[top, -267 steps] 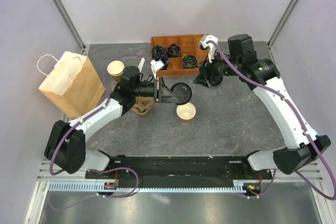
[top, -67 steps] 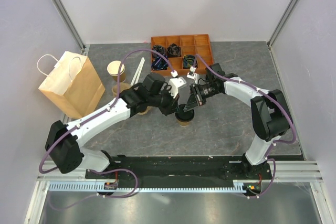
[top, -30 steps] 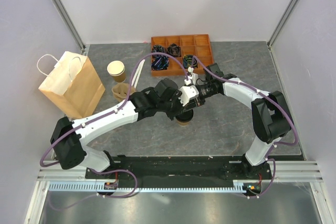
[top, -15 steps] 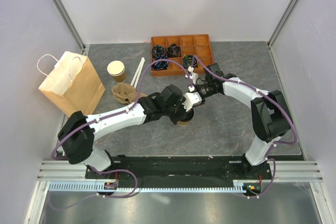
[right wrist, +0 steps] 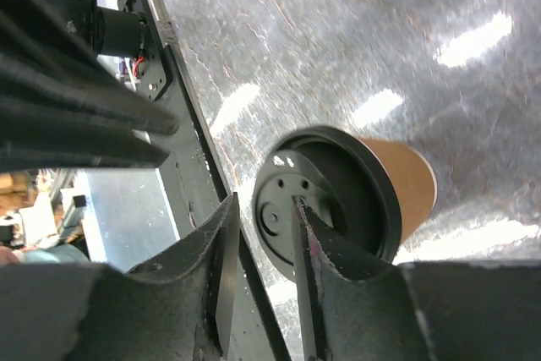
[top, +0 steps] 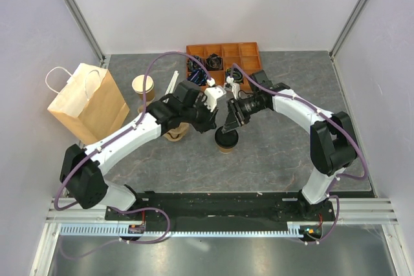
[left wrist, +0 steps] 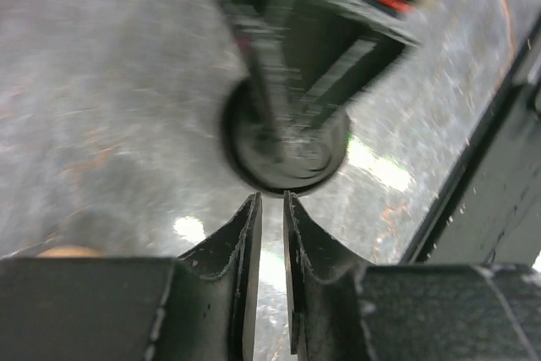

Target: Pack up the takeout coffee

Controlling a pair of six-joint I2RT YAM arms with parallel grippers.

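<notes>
The takeout coffee point(top: 226, 141), a brown paper cup under a black lid, stands upright on the table in front of both arms. My right gripper point(top: 230, 127) hovers just over the lid point(right wrist: 355, 182), jaws parted and empty point(right wrist: 264, 205). My left gripper point(top: 213, 125) is drawn back beside the cup on its left. In the left wrist view the lid point(left wrist: 321, 162) lies just beyond the left gripper point(left wrist: 272, 202), whose fingers stand a narrow gap apart with nothing between them. That view is blurred.
A brown paper bag point(top: 87, 101) stands at the left wall. A lidless tan cup point(top: 143, 86) and white sticks point(top: 171, 84) lie behind the left arm, with a brown cup carrier point(top: 173, 134) under it. An orange compartment tray point(top: 252, 53) sits at the back.
My left gripper has pulled back from on top of the cup toward the left. Both grippers have parted their jaws a little. The lidded cup has stayed in place.
</notes>
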